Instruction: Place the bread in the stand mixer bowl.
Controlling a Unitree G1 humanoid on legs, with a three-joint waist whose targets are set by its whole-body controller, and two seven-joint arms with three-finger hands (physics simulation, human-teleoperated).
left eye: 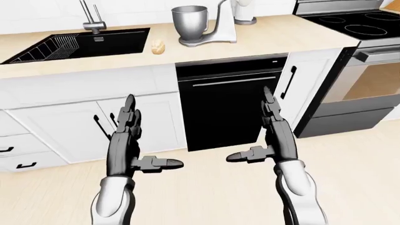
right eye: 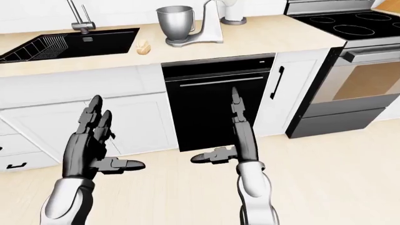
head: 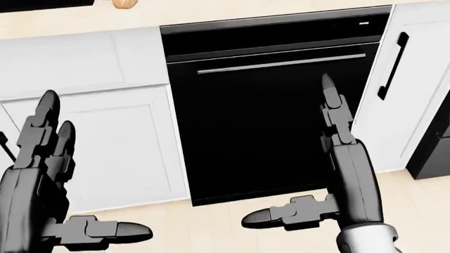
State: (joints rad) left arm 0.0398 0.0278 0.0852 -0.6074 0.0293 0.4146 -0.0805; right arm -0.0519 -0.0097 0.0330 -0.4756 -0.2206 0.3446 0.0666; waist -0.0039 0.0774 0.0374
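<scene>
Landmark: black dishwasher (left eye: 228,108). Counter (left eye: 81,58) runs above it. Stand mixer (left eye: 212,26) with steel bowl (left eye: 190,23) sits above the dishwasher; bread (left eye: 158,46) lies on the counter just left of the bowl (untouched). Left hand (left eye: 128,140) and right hand (left eye: 272,136) are spread, empty, below counter level. Nothing done yet: approach, grasp and placement remain.
</scene>
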